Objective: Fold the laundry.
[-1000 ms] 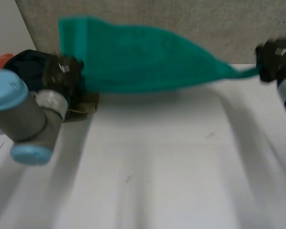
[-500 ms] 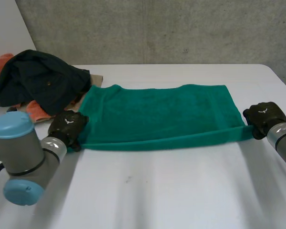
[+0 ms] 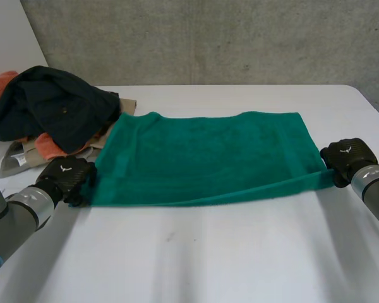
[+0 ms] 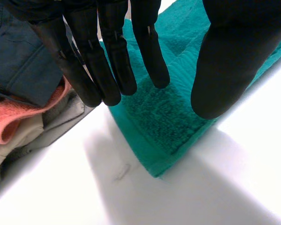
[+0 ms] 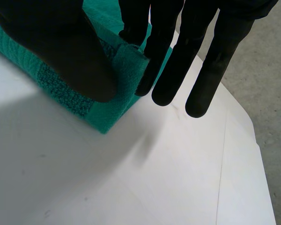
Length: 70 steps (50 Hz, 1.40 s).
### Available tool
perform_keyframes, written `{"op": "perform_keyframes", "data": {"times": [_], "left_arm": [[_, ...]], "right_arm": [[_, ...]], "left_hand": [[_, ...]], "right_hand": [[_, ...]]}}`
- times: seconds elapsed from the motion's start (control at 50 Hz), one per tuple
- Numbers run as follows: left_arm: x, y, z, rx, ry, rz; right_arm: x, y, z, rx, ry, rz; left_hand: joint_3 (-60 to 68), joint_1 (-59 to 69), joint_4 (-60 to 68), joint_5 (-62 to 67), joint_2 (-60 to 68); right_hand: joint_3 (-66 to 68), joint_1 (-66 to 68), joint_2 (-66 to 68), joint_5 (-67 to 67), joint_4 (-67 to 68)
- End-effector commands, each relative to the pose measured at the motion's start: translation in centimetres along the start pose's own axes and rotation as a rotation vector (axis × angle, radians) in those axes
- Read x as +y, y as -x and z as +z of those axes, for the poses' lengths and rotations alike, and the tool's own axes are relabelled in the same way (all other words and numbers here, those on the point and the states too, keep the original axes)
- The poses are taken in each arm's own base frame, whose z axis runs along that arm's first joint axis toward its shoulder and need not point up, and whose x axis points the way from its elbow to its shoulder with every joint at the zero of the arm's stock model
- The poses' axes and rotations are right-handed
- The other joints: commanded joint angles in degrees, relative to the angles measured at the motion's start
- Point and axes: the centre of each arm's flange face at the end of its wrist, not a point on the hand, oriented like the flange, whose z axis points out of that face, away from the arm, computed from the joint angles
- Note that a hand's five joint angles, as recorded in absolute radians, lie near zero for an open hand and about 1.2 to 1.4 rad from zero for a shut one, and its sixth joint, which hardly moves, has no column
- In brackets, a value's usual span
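green towel (image 3: 202,158) lying across the worktop (image 3: 208,259)
left hand (image 3: 66,177) hangs with straight fingers over one near corner, holding nothing; right hand (image 3: 347,158) pinches the other between thumb and fingers.

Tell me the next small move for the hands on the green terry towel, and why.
Probably release the right hand: its thumb and fingers seem to pinch the near right corner of the green terry towel, which rides slightly raised there. The left hand is open over its corner, lying flat on the white table.
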Motion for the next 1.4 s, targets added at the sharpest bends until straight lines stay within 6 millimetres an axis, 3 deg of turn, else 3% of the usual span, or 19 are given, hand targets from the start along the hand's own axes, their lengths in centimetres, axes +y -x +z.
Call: {"op": "perform_keyframes", "data": {"times": [0.02,0.3,0.64,0.94,1.06,1.12,1.18,1.28,1.4], "left_arm": [[0.9,-0.2,0.3,0.024,0.027,-0.015],[1.3,-0.9,1.7,0.045,0.034,0.064],[0.6,-0.3,4.4,-0.020,0.014,0.119],[-0.8,-0.8,5.0,-0.028,-0.029,0.139],[-0.9,-1.1,5.5,-0.021,-0.032,0.150],[-0.9,-1.3,5.7,-0.017,-0.028,0.154],[-0.9,-1.4,5.4,-0.014,-0.011,0.155],[-1.5,-1.3,3.4,-0.039,0.054,0.144],[-2.6,-2.3,-1.2,-0.011,0.117,0.141]], "right_arm": [[0.0,0.3,-0.1,-0.003,0.002,-0.015],[0.0,0.0,-0.2,0.003,0.006,-0.013],[0.2,0.2,-0.3,-0.003,0.013,-0.011],[0.2,0.4,-0.4,-0.007,0.014,-0.013],[0.3,0.4,-0.4,-0.006,0.015,-0.013],[0.3,0.4,-0.4,-0.006,0.015,-0.013],[0.2,0.2,-0.4,-0.002,0.014,-0.013],[-0.1,-0.1,-0.7,0.000,0.014,-0.013],[-1.3,-1.5,-2.5,-0.012,0.048,-0.036]], "left_hand": [[4.63,4.66,4.61,4.81,4.51],[-6.97,-6.95,-7.00,-6.79,-7.10],[8.49,8.52,8.47,8.67,8.37],[8.50,8.53,8.47,8.68,8.37],[-1.06,-1.03,-1.09,-0.88,-1.19],[5.44,5.46,5.41,5.62,5.31],[30.96,30.98,30.93,31.14,30.83],[31.02,31.05,30.99,31.20,30.89],[31.02,31.05,30.99,31.20,30.89]], "right_hand": [[11.89,15.08,12.62,12.23,11.35],[11.89,15.08,12.62,12.23,11.35],[11.89,15.08,12.62,12.23,11.35],[11.89,15.08,12.62,12.23,11.35],[11.89,15.08,12.62,12.23,11.35],[11.89,15.08,12.62,12.23,11.35],[11.89,15.08,12.62,12.23,11.35],[11.89,15.08,12.62,12.23,11.35],[11.89,15.08,12.62,12.23,11.35]]}}
